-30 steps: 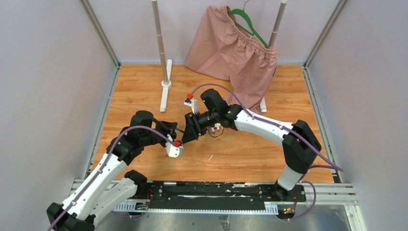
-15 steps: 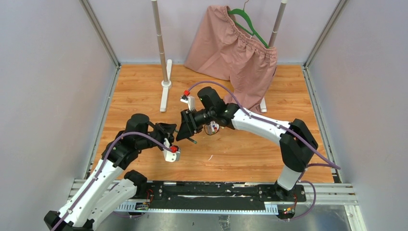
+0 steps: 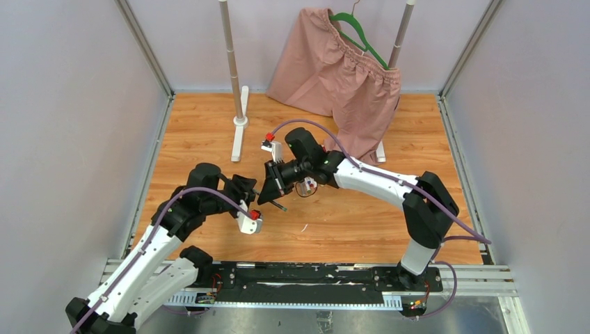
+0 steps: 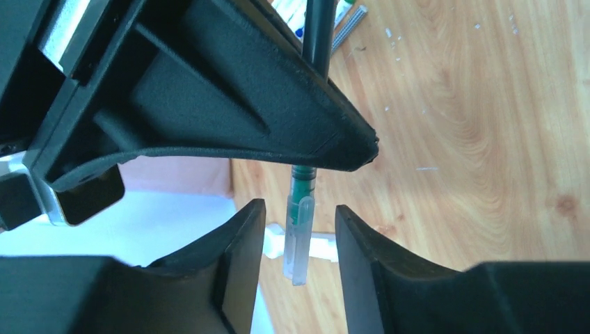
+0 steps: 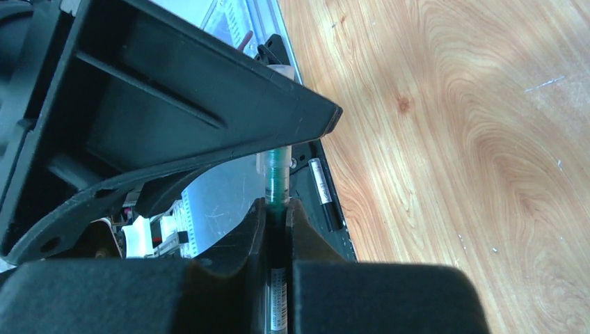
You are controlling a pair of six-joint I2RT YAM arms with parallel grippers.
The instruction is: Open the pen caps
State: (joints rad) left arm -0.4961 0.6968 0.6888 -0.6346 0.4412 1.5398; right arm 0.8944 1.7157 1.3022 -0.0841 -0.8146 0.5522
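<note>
right hand [image 5: 278, 212] pinches green pen [image 5: 278, 181], held in air over middle of table [image 5: 452, 139]. left hand [image 4: 299, 209] spread; clear pen cap [image 4: 298, 243] on pen's end sits between its jaws, untouched.

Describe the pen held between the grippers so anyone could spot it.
Where the arms meet over the wooden table, the right gripper clamps a black-barrelled pen with a green neck, its clear cap between the left gripper's open fingers. It alone is lifted; the other pens lie flat.
</note>
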